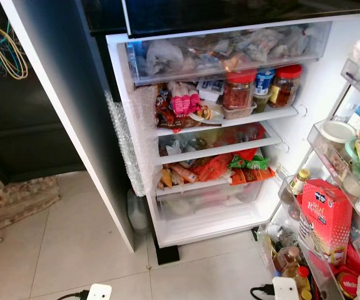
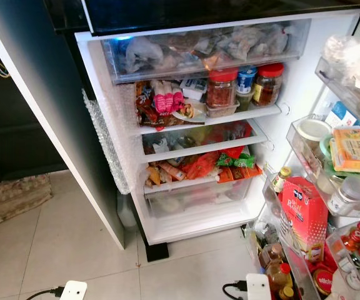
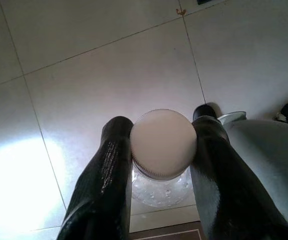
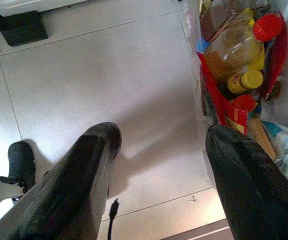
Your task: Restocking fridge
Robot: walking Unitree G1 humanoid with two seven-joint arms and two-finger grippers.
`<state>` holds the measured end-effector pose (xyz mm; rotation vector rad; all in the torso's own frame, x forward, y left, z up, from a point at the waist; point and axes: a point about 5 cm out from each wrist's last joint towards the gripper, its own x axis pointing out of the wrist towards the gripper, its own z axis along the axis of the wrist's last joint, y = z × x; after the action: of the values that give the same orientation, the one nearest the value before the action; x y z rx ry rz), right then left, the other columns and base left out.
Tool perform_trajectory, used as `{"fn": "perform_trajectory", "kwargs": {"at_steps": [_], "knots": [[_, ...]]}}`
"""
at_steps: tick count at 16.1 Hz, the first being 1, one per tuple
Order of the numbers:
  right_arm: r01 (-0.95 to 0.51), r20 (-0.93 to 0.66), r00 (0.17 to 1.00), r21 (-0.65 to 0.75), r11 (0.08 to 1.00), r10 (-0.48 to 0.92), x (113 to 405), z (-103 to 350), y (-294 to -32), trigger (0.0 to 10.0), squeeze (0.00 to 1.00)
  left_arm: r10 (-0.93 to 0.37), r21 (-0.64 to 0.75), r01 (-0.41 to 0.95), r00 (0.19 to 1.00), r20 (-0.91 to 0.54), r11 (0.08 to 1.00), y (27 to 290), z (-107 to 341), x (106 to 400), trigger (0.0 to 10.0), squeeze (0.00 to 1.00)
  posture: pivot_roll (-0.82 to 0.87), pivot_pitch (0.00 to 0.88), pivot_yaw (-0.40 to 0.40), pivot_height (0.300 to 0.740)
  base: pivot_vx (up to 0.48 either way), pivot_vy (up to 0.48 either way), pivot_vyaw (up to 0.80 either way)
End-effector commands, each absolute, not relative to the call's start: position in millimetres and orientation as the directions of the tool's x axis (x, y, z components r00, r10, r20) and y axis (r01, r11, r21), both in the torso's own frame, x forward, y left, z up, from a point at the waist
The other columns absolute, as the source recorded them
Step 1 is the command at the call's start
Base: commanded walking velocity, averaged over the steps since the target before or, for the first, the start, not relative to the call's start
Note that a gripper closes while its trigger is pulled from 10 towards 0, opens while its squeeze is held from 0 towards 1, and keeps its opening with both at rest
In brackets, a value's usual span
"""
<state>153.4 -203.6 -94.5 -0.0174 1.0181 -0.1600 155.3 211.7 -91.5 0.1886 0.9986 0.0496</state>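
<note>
Left wrist view: fingers [image 3: 106, 165] clamp white-capped bottle [image 3: 163, 145] above tiled floor [image 3: 84, 75].

I make out print on the red carton [image 2: 305, 215] in the fridge door, but I cannot read its words.

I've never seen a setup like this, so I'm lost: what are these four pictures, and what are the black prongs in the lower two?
They come from a walking household robot restocking a fridge. The upper two are its head camera's two eyes, looking at the open fridge, crowded with red-lidded jars and snack packets, with a red carton in the door. The lower two are wrist cameras. The prongs are gripper fingers. The left gripper is shut on a white-capped clear bottle above the tiled floor. The right gripper is open and holds nothing.
</note>
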Motion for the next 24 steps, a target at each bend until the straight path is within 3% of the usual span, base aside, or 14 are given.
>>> {"fn": "perform_trajectory", "kwargs": {"at_steps": [1, 7, 14, 19, 24], "knots": [[0.137, -0.849, 0.508, -0.086, 0.987, -0.144, 151.9, -95.2, -203.6, 10.0, 0.0, 0.132, 0.179, 0.037, 0.534, -0.835, 0.983, 215.4, -91.9, 152.8, 10.0, 0.0, 0.01, 0.0, 0.026, 0.74, 0.0, 0.0, 0.0], [0.119, -0.855, 0.494, -0.112, 0.987, -0.156, 151.4, -95.3, -205.5, 10.0, 0.0, 0.127, 0.177, 0.045, 0.53, -0.838, 0.983, 214.3, -92.2, 152.7, 10.0, 0.0, 0.01, 0.0, 0.022, 0.74, 0.0, 0.0, -0.67], [0.112, -0.857, 0.485, -0.134, 0.985, -0.172, 150.6, -95.7, -205.9, 10.0, 0.0, 0.125, 0.18, 0.052, 0.53, -0.838, 0.982, 214.8, -92.2, 152.5, 10.0, 0.0, 0.01, 0.0, 0.025, 0.74, 0.294, 0.0, -0.21], [0.122, -0.855, 0.488, -0.129, 0.984, -0.173, 151.4, -95.4, -205.6, 10.0, 0.0, 0.124, 0.179, 0.053, 0.531, -0.838, 0.983, 214.9, -91.9, 153.2, 10.0, 0.0, 0.01, 0.0, 0.026, 0.74, 0.335, 0.0, -0.77], [0.117, -0.85, 0.497, -0.133, 0.984, -0.174, 152.5, -94.8, -205.8, 10.0, 0.0, 0.126, 0.179, 0.049, 0.53, -0.838, 0.983, 215.0, -91.9, 153.3, 10.0, 0.0, 0.01, 0.0, 0.026, 0.74, 0.337, 0.0, 0.0]]}}
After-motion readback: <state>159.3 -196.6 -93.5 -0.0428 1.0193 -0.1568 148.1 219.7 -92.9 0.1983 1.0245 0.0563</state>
